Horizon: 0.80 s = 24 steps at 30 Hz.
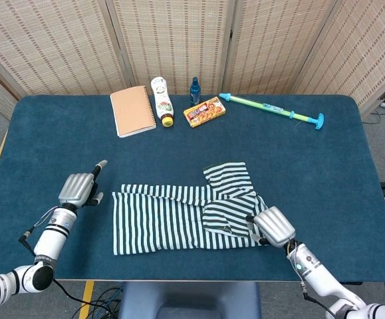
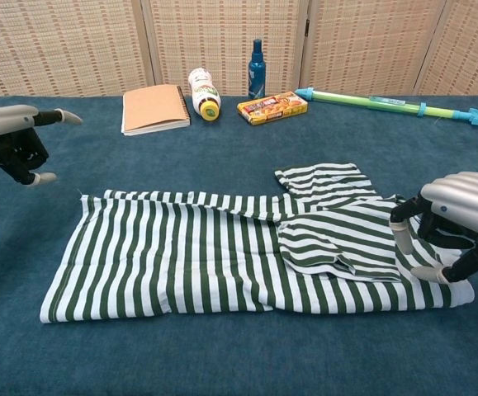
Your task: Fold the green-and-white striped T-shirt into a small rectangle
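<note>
The green-and-white striped T-shirt [image 1: 179,218] [image 2: 197,256] lies flat near the table's front edge. It is folded into a long band, with a sleeve part doubled over on its right. My right hand [image 1: 272,227] [image 2: 457,216] hovers low over the shirt's near right corner. Its fingers are curved down and apart, and the fingertips [image 2: 404,239] touch the cloth without gripping it. My left hand [image 1: 79,189] [image 2: 9,136] floats just left of the shirt's far left corner, clear of the fabric. It holds nothing, with one finger stretched out.
Along the far side of the blue table [image 1: 338,166] lie a tan notebook [image 1: 132,110], a white bottle [image 1: 161,101], a small blue bottle [image 1: 195,90], an orange snack box [image 1: 204,111] and a green-and-blue water squirter [image 1: 272,110].
</note>
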Tool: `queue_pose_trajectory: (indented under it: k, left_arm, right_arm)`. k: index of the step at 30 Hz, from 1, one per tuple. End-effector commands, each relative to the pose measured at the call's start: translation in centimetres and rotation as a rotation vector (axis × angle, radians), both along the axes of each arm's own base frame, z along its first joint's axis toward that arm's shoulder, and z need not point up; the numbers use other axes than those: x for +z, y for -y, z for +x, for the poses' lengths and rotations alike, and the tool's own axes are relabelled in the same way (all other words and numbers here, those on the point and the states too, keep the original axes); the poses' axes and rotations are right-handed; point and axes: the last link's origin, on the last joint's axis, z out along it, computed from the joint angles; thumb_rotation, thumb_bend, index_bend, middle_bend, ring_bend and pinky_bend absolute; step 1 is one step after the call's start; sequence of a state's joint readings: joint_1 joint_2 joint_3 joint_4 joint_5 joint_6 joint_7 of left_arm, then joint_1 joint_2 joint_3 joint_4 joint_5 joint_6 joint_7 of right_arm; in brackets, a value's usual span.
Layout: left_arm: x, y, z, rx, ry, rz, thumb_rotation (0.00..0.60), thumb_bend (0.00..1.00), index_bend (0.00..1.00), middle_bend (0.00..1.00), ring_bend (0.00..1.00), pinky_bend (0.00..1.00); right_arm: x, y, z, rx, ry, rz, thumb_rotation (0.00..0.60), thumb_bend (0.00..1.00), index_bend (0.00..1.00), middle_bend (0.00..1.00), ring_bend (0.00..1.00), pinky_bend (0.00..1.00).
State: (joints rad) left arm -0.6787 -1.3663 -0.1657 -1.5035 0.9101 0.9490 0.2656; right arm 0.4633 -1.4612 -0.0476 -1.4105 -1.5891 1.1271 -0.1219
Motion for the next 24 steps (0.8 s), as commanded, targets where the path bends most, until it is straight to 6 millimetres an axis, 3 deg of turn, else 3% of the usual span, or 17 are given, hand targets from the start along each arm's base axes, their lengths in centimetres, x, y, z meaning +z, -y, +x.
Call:
queue_pose_trajectory:
  k: [1,24]
  left_arm:
    - [0.1,0.0,-0.1,0.001,-0.001,0.003,0.600,0.41,0.00,0.87,0.87,1.00]
    - [0.4,0.1,-0.7,0.015,0.013,0.008,0.600,0.41,0.00,0.87,0.87,1.00]
  right_arm:
    - [-0.4,0.1,0.2,0.006,-0.005,0.006,0.600,0.25,0.56,0.97,1.00,1.00]
    - [-2.1,-0.2,0.6,0.019,-0.061,0.057,0.600,0.29,0.56,0.97,1.00,1.00]
